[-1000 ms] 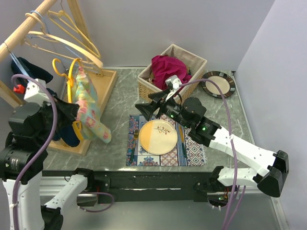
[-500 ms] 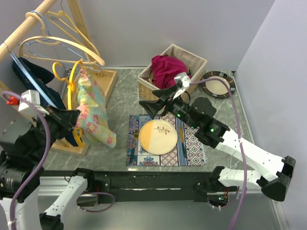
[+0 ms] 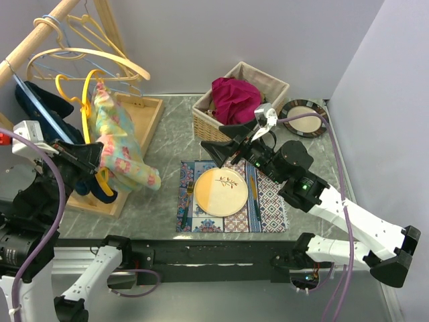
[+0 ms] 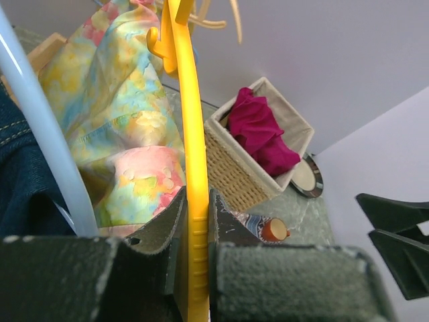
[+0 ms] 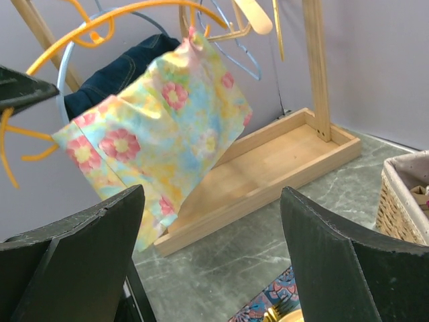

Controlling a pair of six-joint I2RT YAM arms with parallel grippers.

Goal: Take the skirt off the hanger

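Note:
The floral skirt (image 3: pixel 119 149) in pale yellow, blue and pink hangs from a yellow plastic hanger (image 3: pixel 86 114) held clear of the wooden rail at the left. It also shows in the left wrist view (image 4: pixel 117 134) and the right wrist view (image 5: pixel 161 131). My left gripper (image 3: pixel 94 159) is shut on the yellow hanger (image 4: pixel 194 201), its bar clamped between the jaws. My right gripper (image 3: pixel 218 144) is open and empty, hovering above the mat to the right of the skirt, pointing at it (image 5: pixel 211 201).
A wooden rack base (image 3: pixel 137 124) lies under the rail with other hangers (image 3: pixel 100 57) and dark jeans (image 3: pixel 40 107). A wicker basket (image 3: pixel 271 90) with magenta cloth, a patterned mat (image 3: pixel 275 208) with a plate (image 3: pixel 220 191), and a dark dish (image 3: pixel 305 117) stand to the right.
My left gripper has pulled the yellow hanger and skirt up and leftward, so the skirt swings out. My right gripper has risen and moved slightly right, still open.

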